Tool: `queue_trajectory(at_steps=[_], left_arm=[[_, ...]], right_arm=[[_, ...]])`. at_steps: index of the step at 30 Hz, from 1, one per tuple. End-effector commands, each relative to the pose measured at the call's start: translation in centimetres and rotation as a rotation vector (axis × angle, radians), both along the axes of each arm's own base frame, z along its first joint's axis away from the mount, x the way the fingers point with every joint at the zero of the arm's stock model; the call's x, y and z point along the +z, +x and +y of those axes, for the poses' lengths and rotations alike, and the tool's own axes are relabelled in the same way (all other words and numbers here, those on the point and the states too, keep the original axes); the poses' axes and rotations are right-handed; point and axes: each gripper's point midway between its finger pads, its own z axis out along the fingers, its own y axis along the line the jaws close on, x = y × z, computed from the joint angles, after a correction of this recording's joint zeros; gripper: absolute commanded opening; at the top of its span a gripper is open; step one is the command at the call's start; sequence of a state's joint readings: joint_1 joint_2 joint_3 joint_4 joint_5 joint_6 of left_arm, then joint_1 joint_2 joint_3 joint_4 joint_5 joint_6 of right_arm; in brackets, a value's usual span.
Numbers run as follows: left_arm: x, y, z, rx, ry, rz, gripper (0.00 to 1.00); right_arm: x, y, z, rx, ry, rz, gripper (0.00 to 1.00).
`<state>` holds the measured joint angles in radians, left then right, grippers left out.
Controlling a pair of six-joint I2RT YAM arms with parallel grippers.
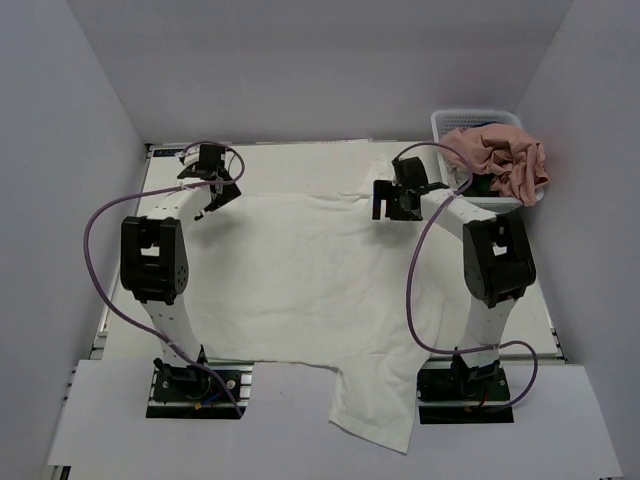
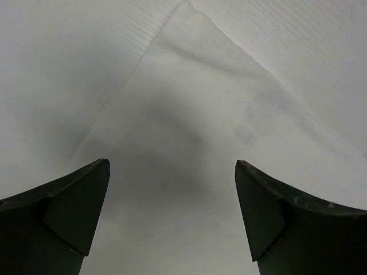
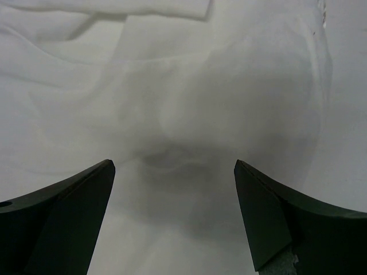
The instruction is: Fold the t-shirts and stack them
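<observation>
A large white t-shirt [image 1: 310, 275] lies spread over the table, one sleeve hanging over the near edge. My left gripper [image 1: 212, 195] is open above the shirt's far left corner, whose cloth [image 2: 189, 109] shows between its spread fingers. My right gripper [image 1: 397, 205] is open above the shirt's far right part, over wrinkled white cloth [image 3: 189, 114]. Both are empty. A pink t-shirt [image 1: 495, 155] is heaped in the basket at the far right, with a bit of dark green cloth [image 1: 488, 187] under it. No blue shirt shows.
A white mesh basket [image 1: 470, 120] stands at the far right corner by the wall. Grey walls close in the table on three sides. Purple cables loop from both arms. The arm bases sit at the near edge.
</observation>
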<state>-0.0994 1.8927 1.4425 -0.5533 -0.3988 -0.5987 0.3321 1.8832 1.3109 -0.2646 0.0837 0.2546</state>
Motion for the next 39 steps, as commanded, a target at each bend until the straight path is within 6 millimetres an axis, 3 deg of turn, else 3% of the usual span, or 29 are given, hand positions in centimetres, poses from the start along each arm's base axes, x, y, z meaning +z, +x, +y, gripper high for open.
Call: queue_trajectory(at_steps=[1, 4, 6, 7, 8, 9, 10, 12, 13, 14, 15, 16, 17, 18, 19, 22, 25, 26, 27, 29, 30, 32, 33, 34, 35, 36, 37, 38, 39], left_arm=[[-1.8, 0.3, -0.9, -0.048, -0.039, 0.029, 1.0], [-3.0, 1.3, -0.8, -0.05, -0.026, 0.042, 1.0], [-3.9, 1.7, -0.8, -0.049, -0.025, 0.065, 1.0], [-5.0, 2.4, -0.7, -0.043, -0.014, 0.084, 1.0], [-5.6, 2.6, -0.3, -0.034, -0.013, 0.103, 1.0], [-6.1, 2.7, 0.2, -0.019, 0.011, 0.121, 1.0], [-5.6, 3.5, 0.7, -0.005, 0.019, 0.123, 1.0], [-8.1, 3.9, 1.4, 0.011, 0.031, 0.181, 1.0], [-7.4, 5.3, 1.9, 0.02, 0.018, 0.162, 1.0], [-7.7, 5.9, 2.8, 0.046, 0.012, 0.161, 1.0], [-8.3, 7.7, 2.3, 0.03, -0.014, 0.148, 1.0], [-8.6, 8.4, 2.9, 0.041, -0.026, 0.148, 1.0], [-9.1, 8.9, 2.8, 0.035, -0.035, 0.161, 1.0], [-7.5, 11.1, 3.1, 0.026, -0.056, 0.102, 1.0], [-9.2, 11.6, 3.4, 0.028, -0.071, 0.116, 1.0], [-7.4, 14.4, 3.2, -0.039, -0.092, 0.03, 1.0], [-4.1, 15.9, 2.9, -0.086, -0.089, -0.057, 1.0], [-1.2, 15.9, 2.9, -0.088, -0.087, -0.095, 1.0], [0.1, 15.6, 2.9, -0.095, -0.08, -0.108, 1.0], [1.6, 13.5, 3.8, -0.06, -0.041, -0.079, 1.0], [5.5, 12.3, 4.1, -0.04, -0.028, -0.128, 1.0], [4.8, 7.8, 5.2, 0.033, 0.008, -0.036, 1.0], [5.1, 5.8, 5.4, 0.061, 0.007, -0.018, 1.0], [8.3, 3.6, 5.5, 0.119, -0.011, -0.075, 1.0], [4.9, -0.4, 5.3, 0.154, -0.029, 0.03, 1.0], [3.8, -5.0, 5.1, 0.232, -0.062, 0.077, 1.0], [3.2, -7.4, 5.2, 0.287, -0.067, 0.097, 1.0], [2.6, -9.8, 5.2, 0.326, -0.072, 0.125, 1.0], [1.9, -12.0, 5.1, 0.345, -0.077, 0.15, 1.0]], right_arm=[[-1.9, -0.1, -0.9, -0.06, -0.021, 0.061, 0.9], [-3.7, 0.6, -0.9, -0.065, -0.049, 0.1, 0.9], [-3.3, 1.8, -0.8, -0.072, -0.06, 0.099, 0.9], [-5.5, 1.7, -0.8, -0.068, -0.079, 0.144, 0.9], [-5.1, 2.8, -0.7, -0.073, -0.076, 0.128, 0.9], [-6.6, 2.5, -1.0, -0.077, -0.094, 0.174, 0.9], [-6.3, 4.4, -0.6, -0.082, -0.083, 0.151, 0.9], [-8.1, 4.5, -0.5, -0.074, -0.095, 0.2, 0.9], [-5.9, 7.4, -0.3, -0.087, -0.076, 0.131, 0.9], [-8.6, 7.6, -0.4, -0.092, -0.086, 0.174, 0.9], [-9.1, 7.5, -0.6, -0.096, -0.091, 0.202, 0.9], [-5.9, 11.1, 0.0, -0.108, -0.052, 0.108, 0.9], [-8.4, 11.1, -0.2, -0.103, -0.064, 0.15, 0.9], [-6.6, 13.1, 0.0, -0.095, -0.032, 0.095, 0.9], [-5.4, 14.5, 0.8, -0.076, 0.0, 0.052, 0.9], [-3.0, 17.7, 1.5, -0.002, 0.012, -0.091, 0.9], [1.8, 19.3, 1.8, 0.05, -0.013, -0.224, 0.9], [2.8, 19.4, 1.9, 0.062, -0.012, -0.247, 0.9], [6.5, 19.2, 2.2, 0.098, -0.011, -0.302, 0.9], [6.8, 17.7, 2.9, 0.127, -0.031, -0.291, 0.9], [12.0, 16.7, 2.6, 0.122, -0.038, -0.367, 0.9], [8.5, 13.5, 3.6, 0.143, -0.068, -0.291, 0.9], [10.9, 10.6, 3.5, 0.137, -0.08, -0.314, 0.9], [11.2, 9.7, 3.6, 0.129, -0.075, -0.331, 0.9], [13.7, 8.7, 3.1, 0.069, -0.067, -0.387, 0.9], [10.1, 4.8, 3.5, 0.085, -0.077, -0.303, 0.9], [11.2, 3.4, 3.3, 0.053, -0.049, -0.317, 0.9], [10.5, 2.4, 2.7, 0.013, -0.068, -0.306, 0.9], [6.6, -0.9, 2.8, 0.041, -0.101, -0.213, 0.9]])
